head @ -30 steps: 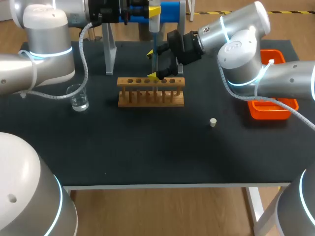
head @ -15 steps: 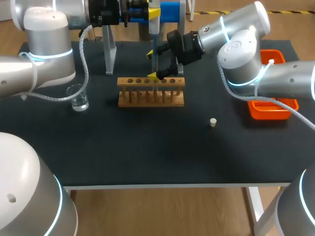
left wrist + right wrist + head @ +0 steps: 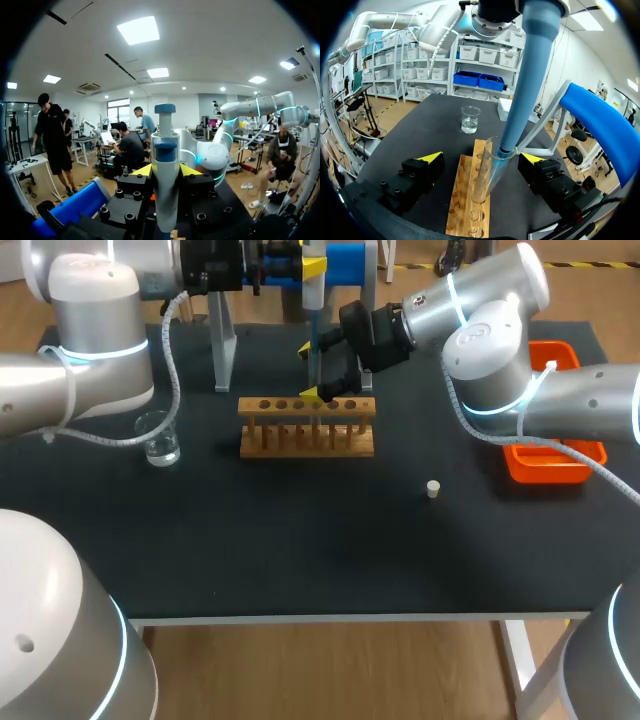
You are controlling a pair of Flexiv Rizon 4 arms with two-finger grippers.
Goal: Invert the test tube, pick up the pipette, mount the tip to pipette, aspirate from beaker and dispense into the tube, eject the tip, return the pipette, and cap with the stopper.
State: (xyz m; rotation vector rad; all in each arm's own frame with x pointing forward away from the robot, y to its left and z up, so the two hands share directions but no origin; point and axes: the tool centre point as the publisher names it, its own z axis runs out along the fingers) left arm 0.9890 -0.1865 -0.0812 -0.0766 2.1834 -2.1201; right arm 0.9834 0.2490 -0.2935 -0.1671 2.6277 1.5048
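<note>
**A:** Where is the pipette?

**B:** The left pincer [image 3: 166, 172] is clamped on the pipette [image 3: 165, 150], with a yellow tip pressed against each side of its body. The pipette is upright, blue-capped plunger on top, over the back of the worktop [image 3: 300, 540] and above the wooden rack [image 3: 307, 427].

**A:** And the test tube?

**B:** The test tube [image 3: 485, 180] stands in one of the rack's holes, leaning a little, mouth up. The pipette's tip [image 3: 506, 146] reaches just inside that mouth.

**A:** Does the right arm hold the tube?

**B:** No. The right pincer [image 3: 482, 157] is spread wide, with one finger on either side of the tube and both clear of the glass.

**A:** What else is on the worktop?

**B:** The beaker [image 3: 158, 438], holding a little clear liquid, sits near the rack's left end but apart from it. The stopper [image 3: 433, 489] lies alone, in front of the rack and to its right. An orange tray [image 3: 560, 465] is at the right edge, partly hidden by the right arm. A white stand [image 3: 222, 340] rises behind the rack.
</note>
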